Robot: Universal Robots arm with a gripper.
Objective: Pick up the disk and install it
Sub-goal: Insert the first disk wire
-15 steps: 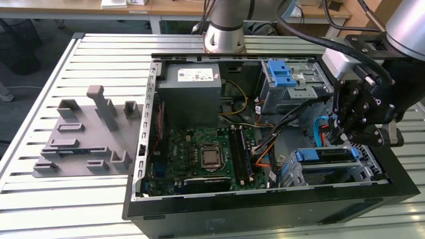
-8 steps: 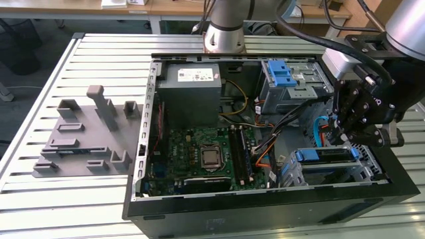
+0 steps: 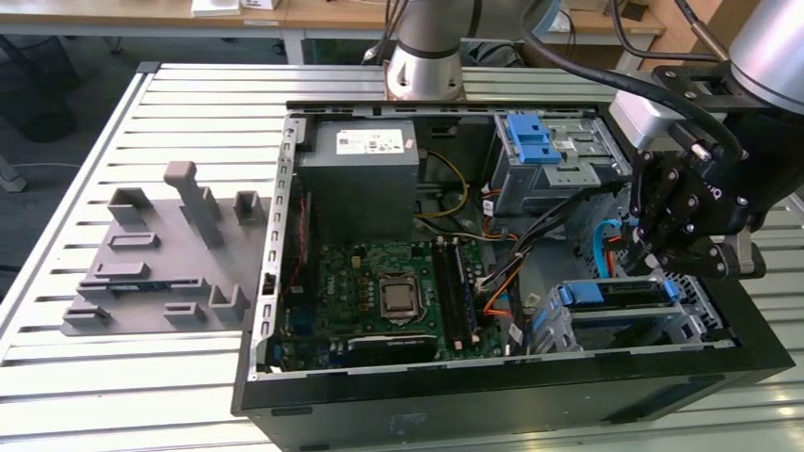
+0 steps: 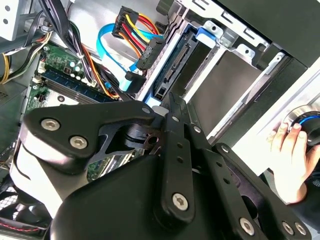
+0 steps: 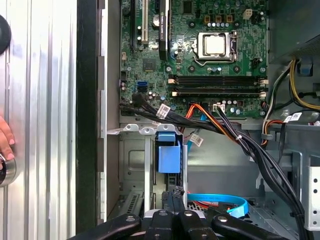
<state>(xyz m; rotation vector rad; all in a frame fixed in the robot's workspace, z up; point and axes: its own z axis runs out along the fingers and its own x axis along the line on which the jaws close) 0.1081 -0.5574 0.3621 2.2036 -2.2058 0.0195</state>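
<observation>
Seating the disk (image 3: 612, 294) squarely in the drive cage (image 3: 691, 325) appears to be the step in hand. The disk stands on edge in that cage, at the corner of the computer case (image 3: 503, 400) nearest the camera on the exterior view's right. The gripper (image 3: 651, 264) hangs directly over it. In both wrist views the jaws are pressed together with nothing between them, and the tips sit just beside the disk's blue frame. Whether they touch it cannot be confirmed.

Recommended practice:
- Bear on the blue frame, not on the metal face or the connector.
- Push along the line of the cage walls, keeping the disk parallel to them so it does not bind.
- Use light pressure, since the plastic frame is likely to flex.
- Keep the blue data cable (image 4: 107, 37) and the multi-coloured power lead (image 4: 132, 22), which lie near the connector edge, from being trapped.

Appearance: the disk (image 4: 172, 70) is flat, rectangular and silver-grey, edged in blue plastic with a blue tab (image 5: 167, 150) at its exposed end. A dark connector strip runs along one short edge. The label face is hidden.
</observation>
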